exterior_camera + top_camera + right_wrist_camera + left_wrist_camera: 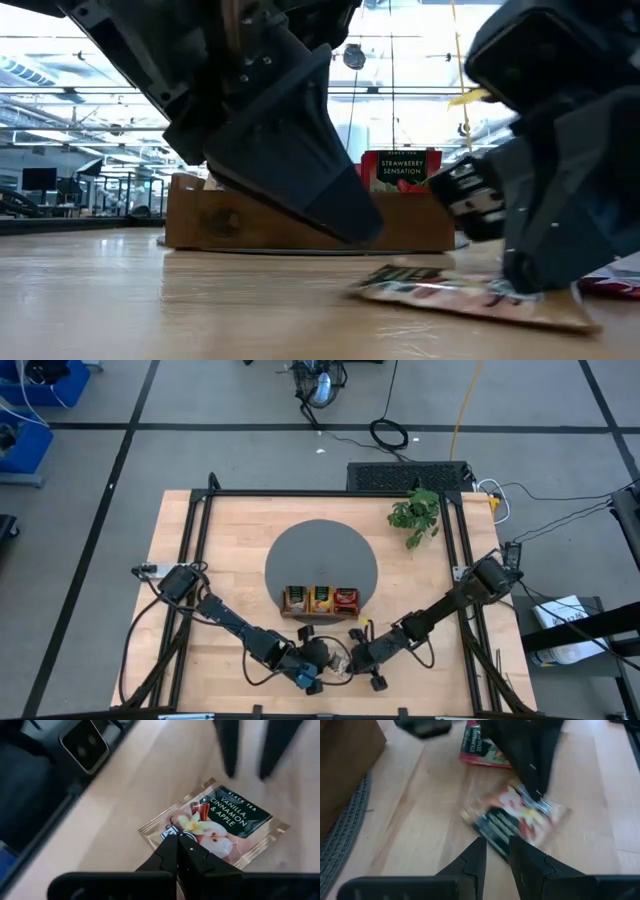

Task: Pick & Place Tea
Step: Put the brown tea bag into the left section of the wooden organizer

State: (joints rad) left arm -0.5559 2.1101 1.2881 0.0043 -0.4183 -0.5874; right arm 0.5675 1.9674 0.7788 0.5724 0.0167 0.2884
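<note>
Both tools over one sachet, bottom centre of the high view.
Right tool point(177, 842) closed, tips pressing the vanilla sachet point(220, 822) flat on the desk point(130, 795); left tool point(496, 851) narrowly open, empty, at its edge.

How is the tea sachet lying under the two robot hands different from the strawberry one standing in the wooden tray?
The vanilla sachet lies flat on the table; the strawberry sachet stands upright in the wooden tray. The vanilla sachet has a dark green label, the strawberry sachet a dark green one on a red packet. The right hand touches the vanilla sachet; nothing touches the strawberry sachet. Both are small, flat and printed.
</note>
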